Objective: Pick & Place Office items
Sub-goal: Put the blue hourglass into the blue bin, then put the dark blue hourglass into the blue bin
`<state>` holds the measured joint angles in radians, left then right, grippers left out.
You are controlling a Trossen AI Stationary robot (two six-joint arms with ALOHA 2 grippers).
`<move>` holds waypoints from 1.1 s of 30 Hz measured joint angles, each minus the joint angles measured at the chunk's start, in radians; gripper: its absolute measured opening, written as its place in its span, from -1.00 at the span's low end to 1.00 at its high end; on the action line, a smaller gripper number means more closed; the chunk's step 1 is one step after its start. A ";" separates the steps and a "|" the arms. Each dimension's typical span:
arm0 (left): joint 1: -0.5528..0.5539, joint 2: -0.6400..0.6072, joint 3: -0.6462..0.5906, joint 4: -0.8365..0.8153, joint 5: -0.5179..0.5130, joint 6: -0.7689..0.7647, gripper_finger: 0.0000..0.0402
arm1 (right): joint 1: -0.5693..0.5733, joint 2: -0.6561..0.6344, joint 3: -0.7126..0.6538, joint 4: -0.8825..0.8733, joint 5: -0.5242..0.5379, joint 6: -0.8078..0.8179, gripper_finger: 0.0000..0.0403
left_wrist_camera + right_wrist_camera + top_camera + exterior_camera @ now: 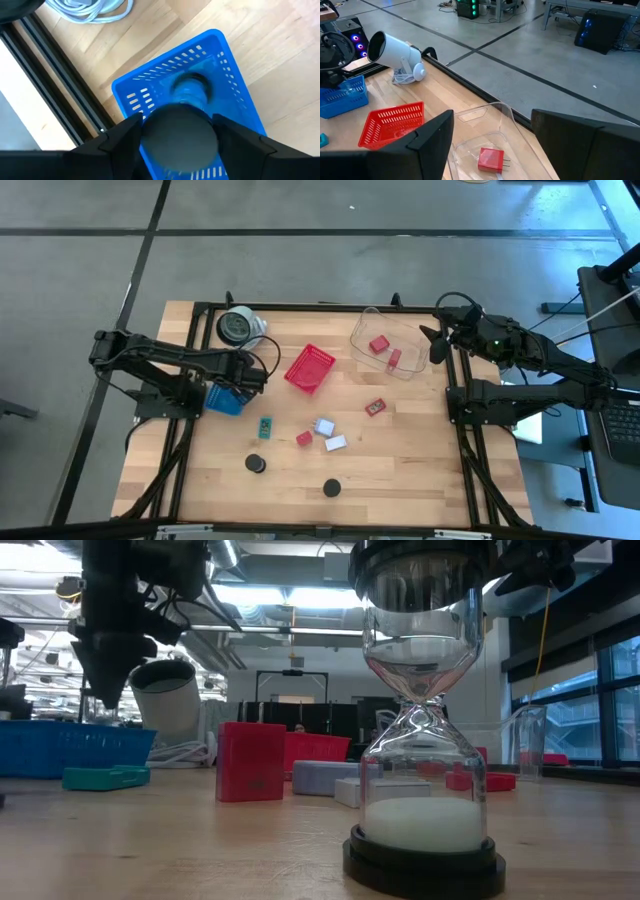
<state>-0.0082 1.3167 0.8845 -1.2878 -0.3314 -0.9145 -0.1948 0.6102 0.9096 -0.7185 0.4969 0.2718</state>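
My left gripper (243, 378) (180, 145) is over the blue tray (222, 401) (235, 95) at the table's left, shut on a black-capped hourglass (182, 125). My right gripper (437, 345) (491, 120) is open and empty at the right edge of a clear container (362, 330) that holds two red blocks (379, 344) (491, 160). On the table lie a teal piece (264, 427), a red block (304, 438), white and pale-blue rectangles (328, 434), another red piece (375, 407) and two more hourglasses, which show as black discs (256, 464) (332, 488). My left gripper pinches the hourglass's upper black cap (150, 125) between its two fingers, which come from above and point down. The hourglass hangs below the fingers, about upright, its lower cap (195, 81) inside the blue tray. Whether that end rests on the tray's floor, I cannot tell.
A red mesh basket (310, 368) stands mid-table between the arms. A white cylindrical device with a coiled cord (238, 327) lies at the far left. In the low view one hourglass (425, 740) stands close in front. A black frame (190, 430) runs along the table's sides.
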 joint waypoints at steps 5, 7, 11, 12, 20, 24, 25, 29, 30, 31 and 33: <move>0.000 0.000 0.000 0.000 -0.009 -0.015 0.25 | 0.000 0.000 0.000 0.000 0.000 0.000 0.34; 0.000 0.000 0.000 0.000 -0.015 -0.016 0.28 | 0.000 0.000 0.000 0.000 0.000 0.000 0.34; 0.000 -0.008 0.008 -0.015 -0.033 -0.029 0.36 | 0.000 0.000 0.000 0.000 0.000 0.000 0.34; 0.000 -0.017 0.019 -0.024 -0.043 -0.030 0.37 | 0.000 0.000 0.000 0.000 0.000 0.000 0.34; -0.071 -0.136 0.130 -0.004 -0.052 -0.026 0.42 | 0.000 0.000 0.000 0.000 0.000 0.000 0.34; -0.148 -0.161 0.130 0.144 -0.045 0.039 0.42 | 0.000 0.000 0.000 0.000 0.000 0.000 0.34; -0.171 -0.161 0.130 0.182 -0.052 0.064 0.42 | 0.000 0.000 0.000 0.000 0.000 0.000 0.34; -0.266 -0.141 0.130 0.340 -0.110 0.161 0.42 | 0.000 0.000 0.000 0.000 0.000 0.000 0.34; -0.290 -0.131 0.130 0.376 -0.125 0.176 0.42 | 0.000 0.000 0.000 0.000 0.000 0.000 0.34; -0.315 -0.121 0.130 0.406 -0.136 0.190 0.42 | 0.000 0.000 0.000 0.000 0.000 0.000 0.34; -0.364 -0.098 0.130 0.462 -0.143 0.206 0.42 | 0.000 0.000 0.000 0.000 0.000 0.000 0.34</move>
<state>-0.3726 1.2185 1.0149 -0.8258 -0.4742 -0.7082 -0.1951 0.6102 0.9096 -0.7184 0.4973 0.2716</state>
